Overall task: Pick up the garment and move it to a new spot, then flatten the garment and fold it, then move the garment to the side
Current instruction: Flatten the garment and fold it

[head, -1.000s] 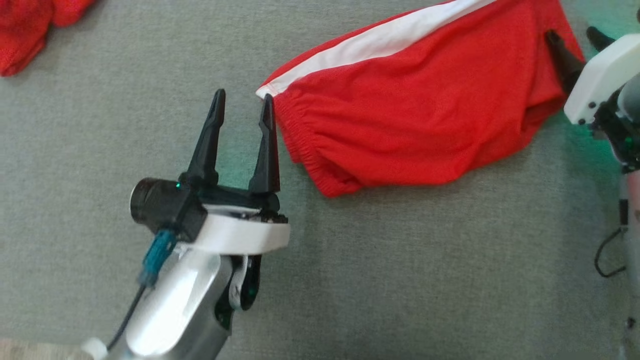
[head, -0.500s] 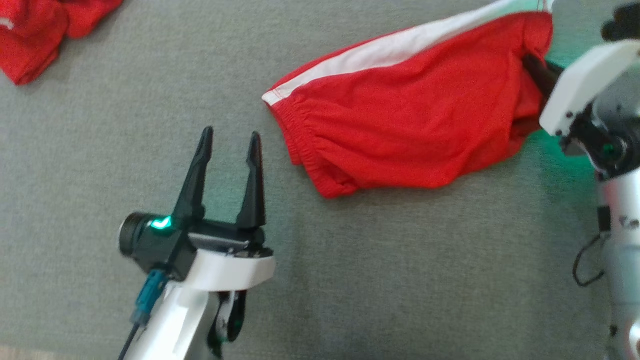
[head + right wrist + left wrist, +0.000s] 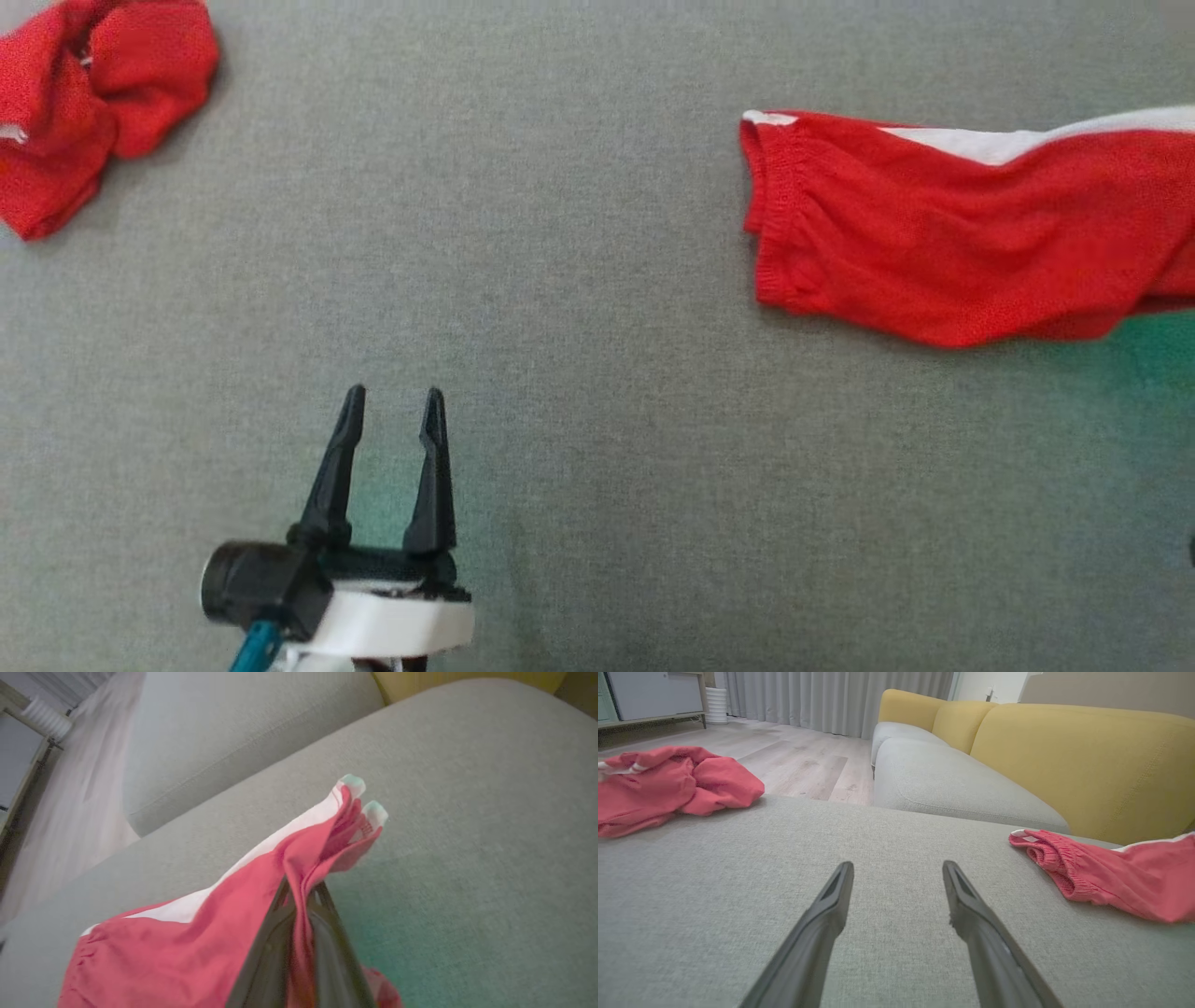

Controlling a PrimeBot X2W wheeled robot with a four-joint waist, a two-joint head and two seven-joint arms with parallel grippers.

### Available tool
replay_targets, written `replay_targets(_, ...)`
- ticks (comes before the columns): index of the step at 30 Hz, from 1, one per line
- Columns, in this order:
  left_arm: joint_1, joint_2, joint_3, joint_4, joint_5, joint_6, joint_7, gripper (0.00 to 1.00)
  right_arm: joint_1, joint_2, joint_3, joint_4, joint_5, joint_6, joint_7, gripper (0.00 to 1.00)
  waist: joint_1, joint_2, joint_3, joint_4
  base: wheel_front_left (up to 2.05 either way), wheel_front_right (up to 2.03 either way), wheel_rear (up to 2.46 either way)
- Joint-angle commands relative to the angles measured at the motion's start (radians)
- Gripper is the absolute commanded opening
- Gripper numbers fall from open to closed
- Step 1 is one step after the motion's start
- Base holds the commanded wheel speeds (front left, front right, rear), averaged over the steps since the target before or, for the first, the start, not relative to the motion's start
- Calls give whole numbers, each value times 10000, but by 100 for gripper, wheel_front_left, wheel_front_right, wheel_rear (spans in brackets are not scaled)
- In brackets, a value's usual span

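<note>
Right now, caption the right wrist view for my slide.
Right gripper shut on a fold of the red shorts over the grey cushion.

No text, label, brand, number or sign can be read in any of the views. The red garment (image 3: 934, 252) shows plain cloth without legible lettering.

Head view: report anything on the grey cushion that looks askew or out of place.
The red mesh shorts with a white side stripe lie rumpled, not flat, one end pinched in the fingers of the right gripper. A second red garment sits crumpled at the far left.
</note>
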Motion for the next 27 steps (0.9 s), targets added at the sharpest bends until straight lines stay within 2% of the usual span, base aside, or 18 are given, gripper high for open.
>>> replay_targets(1, 111, -109, 454, -254, 111, -98, -51, 100, -338, 134, 306, -805, 53, 75, 220, 0, 1, 0, -189, -31, 0, 0, 0)
replay_targets(6, 370, -353, 559, -129, 210, -348, -51, 100, -149, 1286, 1399, -2374, -100, 75, 978, 0, 1, 0, -423, 49, 0, 0, 0)
replay_targets(7, 361, -415, 564, -64, 202, -441, -51, 100, 44, 1812, 1970, -2884, -216, 75, 1243, 0, 1, 0, -456, 104, 0, 0, 0)
replay_targets(11, 314, -471, 607, 77, 192, -503, -51, 100, 219, 2275, 2626, -3052, -330, 75, 1186, 0, 1, 0, -484, 165, 0, 0, 0)
replay_targets(17, 158, -516, 362, 432, 137, -640, -51, 100, 270, 2375, 3732, -1644, -151, 75, 48, 0, 1, 0, -535, 642, 0, 0, 0)
replay_targets(27, 320, -523, 36, 604, -230, -347, -51, 100, -384, 2379, 4564, 564, 643, 75, -1772, 0, 1, 0, -694, 1027, 0, 0, 0)
